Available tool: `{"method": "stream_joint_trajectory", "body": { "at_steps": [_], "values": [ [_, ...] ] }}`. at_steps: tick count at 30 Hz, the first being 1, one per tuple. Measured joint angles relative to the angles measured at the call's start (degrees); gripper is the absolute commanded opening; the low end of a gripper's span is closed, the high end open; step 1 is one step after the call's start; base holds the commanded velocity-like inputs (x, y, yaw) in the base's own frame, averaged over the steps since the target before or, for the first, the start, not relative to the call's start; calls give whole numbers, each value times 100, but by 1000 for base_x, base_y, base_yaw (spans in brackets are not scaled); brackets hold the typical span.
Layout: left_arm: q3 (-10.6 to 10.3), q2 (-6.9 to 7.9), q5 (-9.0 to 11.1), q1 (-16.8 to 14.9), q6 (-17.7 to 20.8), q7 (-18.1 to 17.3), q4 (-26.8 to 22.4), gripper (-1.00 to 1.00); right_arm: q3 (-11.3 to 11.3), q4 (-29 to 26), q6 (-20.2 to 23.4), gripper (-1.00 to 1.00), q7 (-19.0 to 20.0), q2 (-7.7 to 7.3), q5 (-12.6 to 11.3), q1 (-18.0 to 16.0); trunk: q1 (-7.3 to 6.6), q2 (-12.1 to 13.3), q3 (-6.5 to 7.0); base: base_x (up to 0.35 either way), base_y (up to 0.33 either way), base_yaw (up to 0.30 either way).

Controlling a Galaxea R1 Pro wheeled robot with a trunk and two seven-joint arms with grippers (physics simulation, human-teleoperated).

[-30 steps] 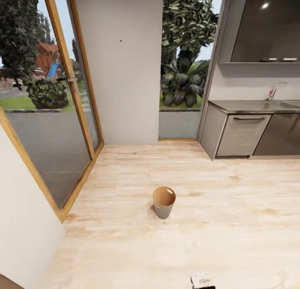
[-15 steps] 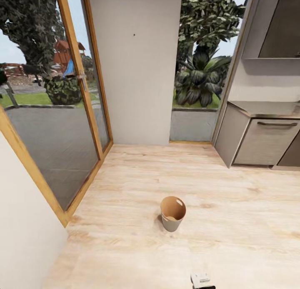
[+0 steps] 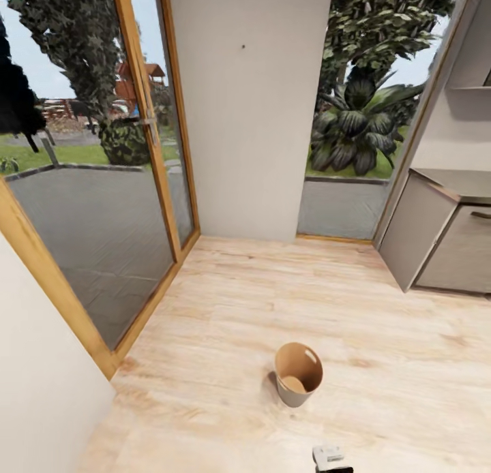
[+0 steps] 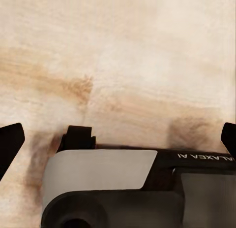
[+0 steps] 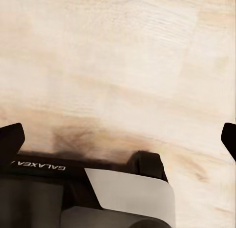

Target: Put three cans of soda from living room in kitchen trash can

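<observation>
The tash can point(image 3: 299, 374), a small grey tapered bin with an orange-brown inside and rim, stands upright on the pale wood floor of the kitchen, a little ahead of me. The cans of soda are out of view. My left gripper point(image 4: 118, 139) is open, its dark fingertips point(image 4: 10, 145) spread wide over the floor with nothing between them. My right gripper point(image 5: 120, 139) is open the same way, with fingertips point(image 5: 12, 138) far apart above bare planks.
A wood-framed glass door point(image 3: 146, 139) lines the left side. A grey wall point(image 3: 249, 112) stands straight ahead. Grey cabinets point(image 3: 443, 238) under a counter sit at the right. A pale wall point(image 3: 41, 405) is close on my near left. Open floor surrounds the bin.
The whole head view has shifted: the camera moved forward and turned left. The bin now sits lower and nearer in the picture, and the cabinets have slid toward the right edge.
</observation>
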Motion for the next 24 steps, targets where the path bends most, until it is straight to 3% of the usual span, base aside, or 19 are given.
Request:
{"method": "stream_joint_trajectory", "body": {
  "at_steps": [14, 24],
  "values": [
    [-23, 0, -11, 0, -155, -3, 19, 100, -17, -19, 0, 100, 20, -9, -1, 0, 0, 0, -41, 325, -149, 65],
    [-29, 3, -6, 0, -175, -5, -6, 100, -18, -20, 0, 100, 50, -10, -6, 0, 0, 0, -43, 240, -99, -180]
  ]
}}
